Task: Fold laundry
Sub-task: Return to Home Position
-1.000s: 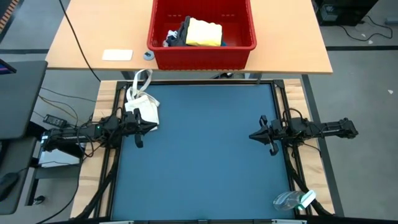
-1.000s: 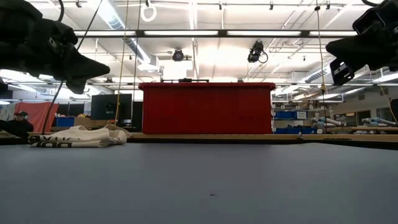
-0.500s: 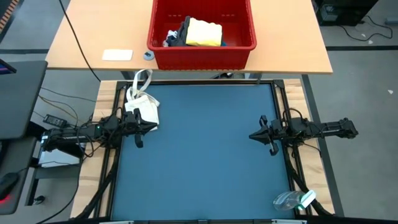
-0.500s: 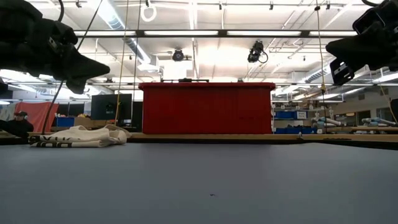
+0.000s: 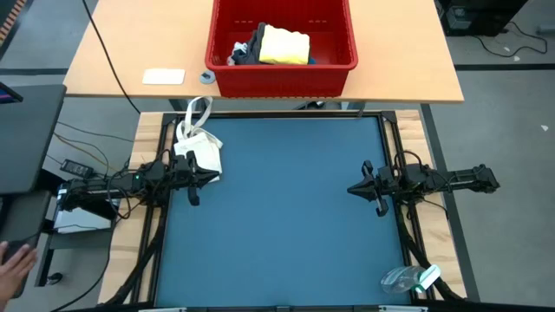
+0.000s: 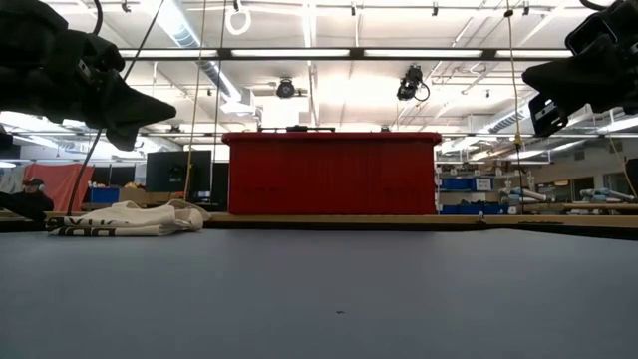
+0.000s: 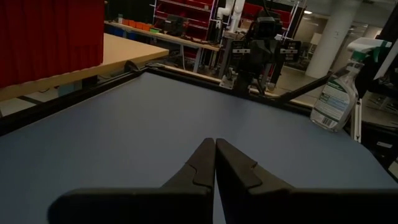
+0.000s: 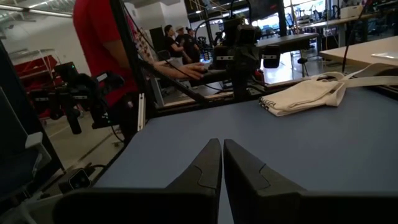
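The laundry lies in the red basket [image 5: 282,43] beyond the table's far edge: a bright yellow piece [image 5: 284,45] on top, dark and blue pieces [image 5: 247,48] beside it. The basket's red wall [image 6: 329,175] hides them in the low view. My left gripper [image 5: 214,178] hovers shut above the table's left side, next to a small white bag. My right gripper [image 5: 350,190] hovers shut above the right side. In the wrist views the left gripper's fingertips [image 7: 215,144] and the right gripper's fingertips [image 8: 221,144] meet over bare blue mat.
The small white bag with strap handles [image 5: 198,143] lies on the mat's far left corner [image 6: 125,219]. A spray bottle [image 5: 408,279] lies at the near right corner. A white card [image 5: 164,76] sits on the wooden table. A person's hand [image 5: 13,260] shows at far left.
Both arms have kept still. A person's hand has come into the high view at its lower left edge.
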